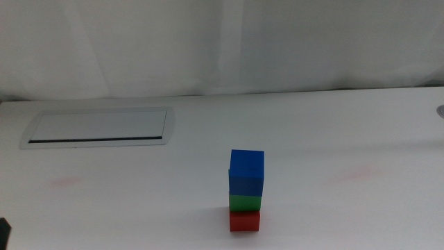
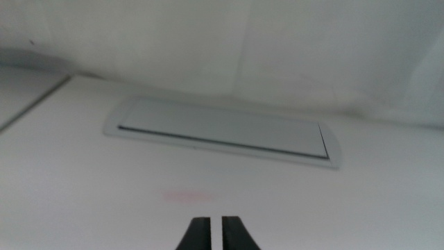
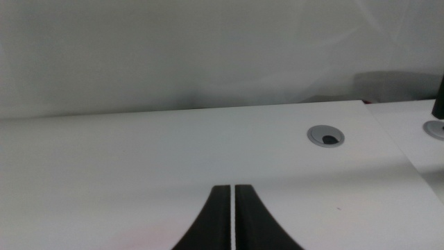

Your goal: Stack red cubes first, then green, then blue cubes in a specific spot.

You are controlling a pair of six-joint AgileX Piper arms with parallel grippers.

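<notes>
Left gripper [image 2: 209, 235]: jaws closed to a hairline gap, nothing between them. It hangs over bare white table [image 2: 83, 180] near the left side, facing the far edge. In the middle view only a dark sliver of it shows at the near-left corner [image 1: 5, 228].

Right gripper [image 3: 231, 219]: jaws likewise pressed together, only a thin slit visible, holding nothing. It sits over the right part of the table, out of the middle view, pointing toward the far edge.

Ahead of the left gripper: faint pink smudge [image 2: 186, 195] on the tabletop, then the grey-rimmed panel [image 2: 222, 128], set flush in the table with a dark slot along its near side. Nothing sits on it. Ahead of the right gripper: round grey cable grommet [image 3: 325, 135] near the far-right corner.

Stack is in the middle view, near the front edge, slightly right of centre, well apart from both grippers and from the panel:
- red cube [image 1: 244, 221] at the bottom, on bare white table
- green cube [image 1: 245, 202] directly on top of it
- blue cube [image 1: 247, 173] on top

All three matte, solid colour. Sides line up roughly; the blue cube reads marginally wider and sits a touch right. Stack stands upright, untouched. A second pink smudge [image 1: 357, 173] lies to its right.
</notes>
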